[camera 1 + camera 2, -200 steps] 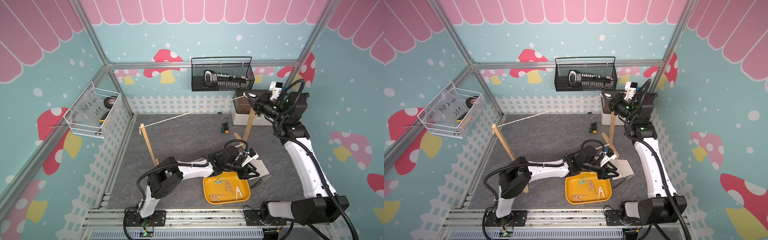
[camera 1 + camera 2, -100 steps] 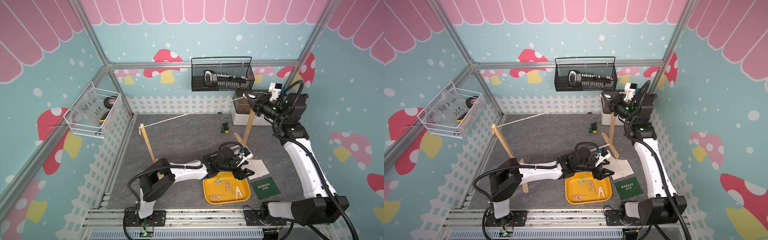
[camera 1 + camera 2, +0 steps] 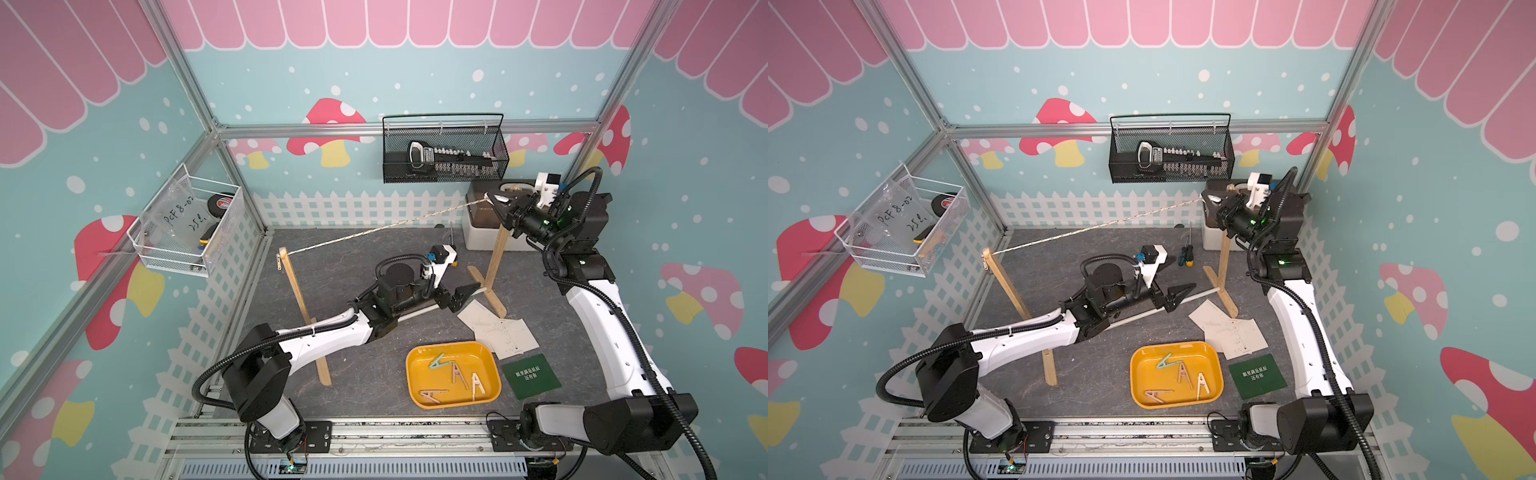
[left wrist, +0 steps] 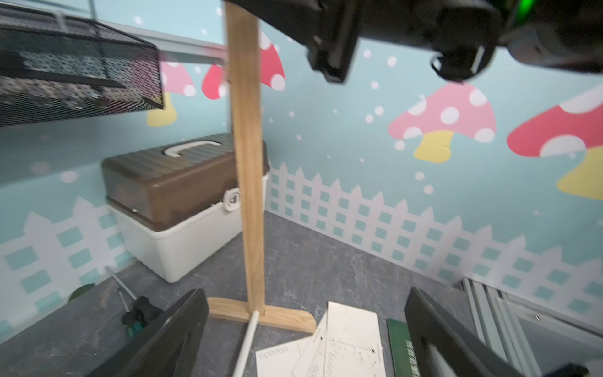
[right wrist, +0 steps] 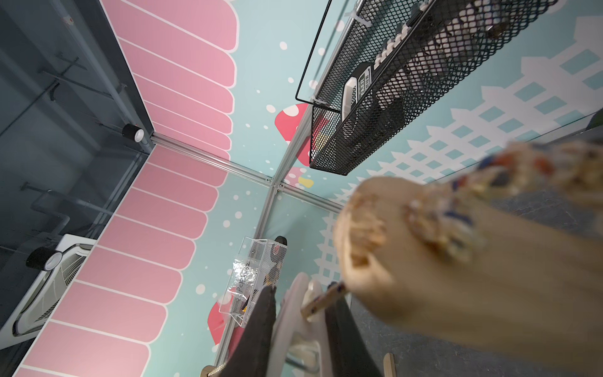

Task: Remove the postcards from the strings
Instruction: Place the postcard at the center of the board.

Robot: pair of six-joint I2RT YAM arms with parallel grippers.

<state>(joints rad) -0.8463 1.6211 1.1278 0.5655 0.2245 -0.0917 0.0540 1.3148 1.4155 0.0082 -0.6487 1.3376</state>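
Left gripper (image 3: 460, 297) wide, empty, right gripper (image 3: 493, 199) pinching white clothespin, postcards (image 3: 505, 336) lying below

Right wrist view: post (image 5: 456, 277) top and strings (image 5: 440, 225) knot blurred, too close to lens. Right pincer (image 3: 498, 199) clamps a white clothespin. White postcards (image 3: 505, 332) overlap, count unclear, print unreadable. Part of white rod (image 3: 415, 314) hidden under left arm (image 3: 324, 336). Left wrist view: green postcard (image 4: 396, 349) half behind left pincer (image 4: 305, 293) finger, cut by frame edge.
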